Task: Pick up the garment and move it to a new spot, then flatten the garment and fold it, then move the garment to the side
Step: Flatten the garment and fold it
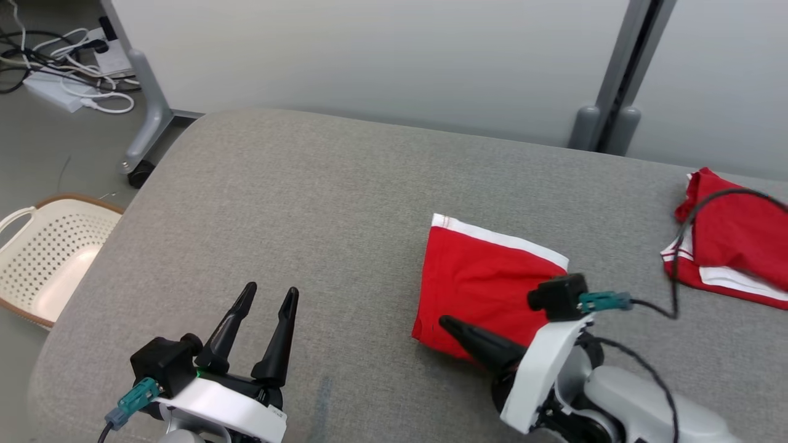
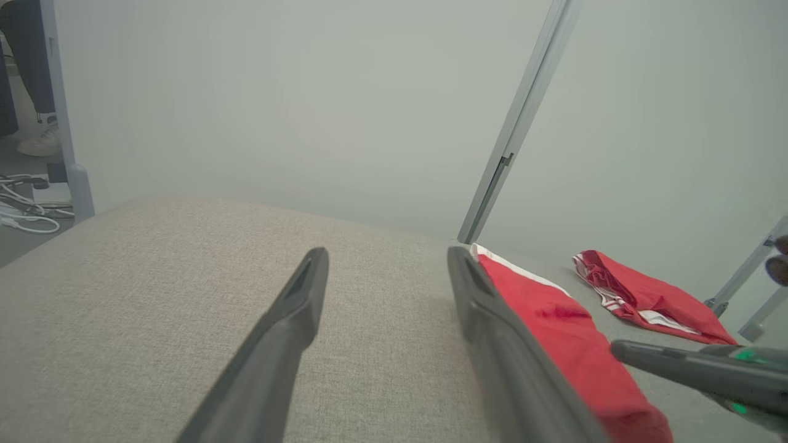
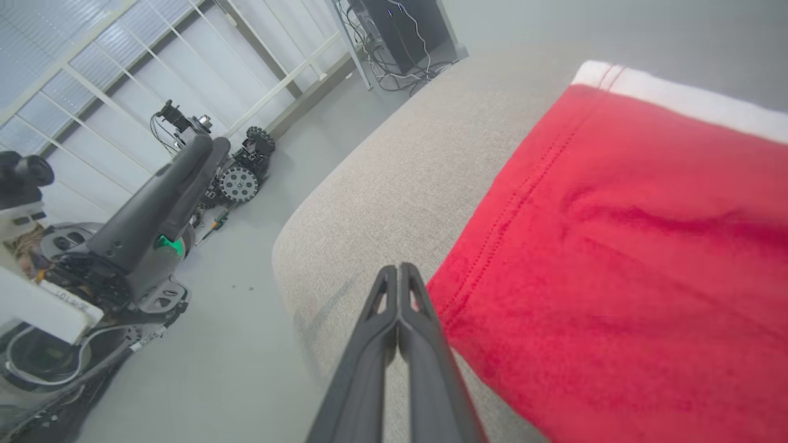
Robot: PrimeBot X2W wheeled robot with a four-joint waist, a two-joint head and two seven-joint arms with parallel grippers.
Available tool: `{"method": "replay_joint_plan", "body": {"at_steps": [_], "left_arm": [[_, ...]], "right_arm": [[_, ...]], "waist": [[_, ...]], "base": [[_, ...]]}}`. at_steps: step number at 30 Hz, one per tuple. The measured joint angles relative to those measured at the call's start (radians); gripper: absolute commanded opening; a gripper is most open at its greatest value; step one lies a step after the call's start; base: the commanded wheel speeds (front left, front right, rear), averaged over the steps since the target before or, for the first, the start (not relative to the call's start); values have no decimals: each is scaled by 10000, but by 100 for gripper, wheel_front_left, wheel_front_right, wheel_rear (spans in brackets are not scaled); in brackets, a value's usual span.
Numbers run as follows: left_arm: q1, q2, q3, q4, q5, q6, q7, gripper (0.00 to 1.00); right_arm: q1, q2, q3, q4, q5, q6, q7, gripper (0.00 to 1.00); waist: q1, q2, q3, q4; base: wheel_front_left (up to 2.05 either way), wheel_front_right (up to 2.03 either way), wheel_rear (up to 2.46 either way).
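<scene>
Head view: a cream perforated basket point(image 1: 55, 258) with a brown rim stands on the floor off the left edge of the grey padded table point(image 1: 308, 197); its holed bottom and wall are visible.

The folded red garment point(image 1: 486, 277), with its white band on the far edge, lies flat on the table right of centre.

My right pincer point(image 1: 444, 321) is clenched, fingers pressed together and grasping nothing. The right wrist view puts its tip point(image 3: 397, 271) just beside the garment's near left edge point(image 3: 615, 246); I cannot tell if it touches.

My left pincer point(image 1: 271, 292) is released, fingers spread, and sits well apart to the garment's left.

A second red garment point(image 1: 739, 246) lies at the table's far right, crossed by my wrist cable point(image 1: 676, 271). Loose cords point(image 1: 74, 74) lie on the floor by the partition point(image 1: 369, 61).
</scene>
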Motion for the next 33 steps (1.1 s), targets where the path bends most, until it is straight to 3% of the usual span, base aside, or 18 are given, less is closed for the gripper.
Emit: {"method": "replay_joint_plan", "body": {"at_steps": [7,12,13,14,15,28,33], "left_arm": [[156,-44,199,-10,115,-31,-8,100],[186,-54,343,-17,230,-31,-10,100],[187,-58,366,-19,274,-31,-10,100],[187,-65,380,-23,280,-31,-10,100],[190,-65,397,-17,303,-31,-10,100],[174,-61,397,61,362,-61,-10,100],[151,-59,393,73,431,-61,-10,100]], "right_arm": [[89,-1337,-959,-677,385,0,-616,0],[282,-1801,-1576,-362,359,0,-963,0],[322,-1843,-1751,-267,349,0,-1083,17],[373,-1852,-1887,-151,318,0,-1170,89],[439,-1847,-1956,-73,313,0,-1179,100],[838,-1638,-2608,445,460,0,-1198,100],[788,-1423,-2801,1095,1212,0,19,100]], "waist": [[0,0,-115,-534],[0,0,-142,-797],[0,0,-142,-843],[0,0,-141,-880],[0,0,-138,-911],[0,0,34,-1000],[0,0,48,-925]], "base": [[0,0,0],[0,0,0],[0,0,0],[0,0,0],[0,0,0],[0,0,0],[0,0,0]]}}
